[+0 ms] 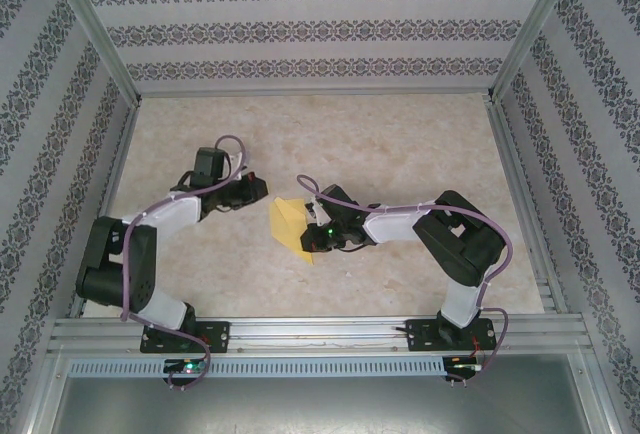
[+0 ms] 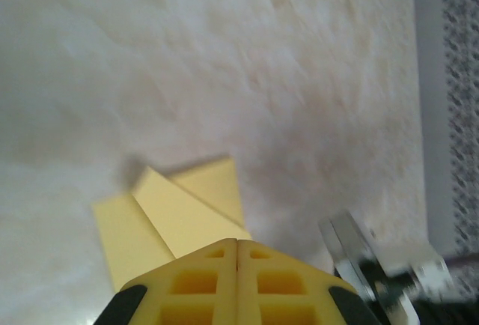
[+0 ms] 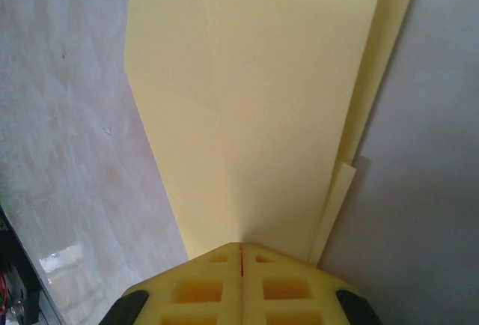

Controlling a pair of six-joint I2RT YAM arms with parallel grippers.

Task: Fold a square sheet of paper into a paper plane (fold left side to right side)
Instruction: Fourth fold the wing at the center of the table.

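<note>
The yellow paper [image 1: 290, 226] lies folded on the marble table [image 1: 400, 144] between the two arms, a narrow pointed shape with layered flaps. My left gripper [image 1: 262, 192] is shut, just left of the paper's upper end. In the left wrist view the creased paper [image 2: 179, 220] lies right beyond the closed left gripper [image 2: 237, 242]. My right gripper [image 1: 310, 239] is shut at the paper's lower right edge. The right wrist view has the long folded paper [image 3: 284, 100] running away from the closed right gripper [image 3: 241, 245], whose tips meet its near end; whether they pinch it is unclear.
Patterned walls [image 1: 320, 24] and aluminium frame posts [image 1: 95, 29] enclose the table on three sides. A metal rail [image 1: 320, 332] carries both arm bases at the near edge. Part of the right arm [image 2: 367, 269] appears at the lower right of the left wrist view.
</note>
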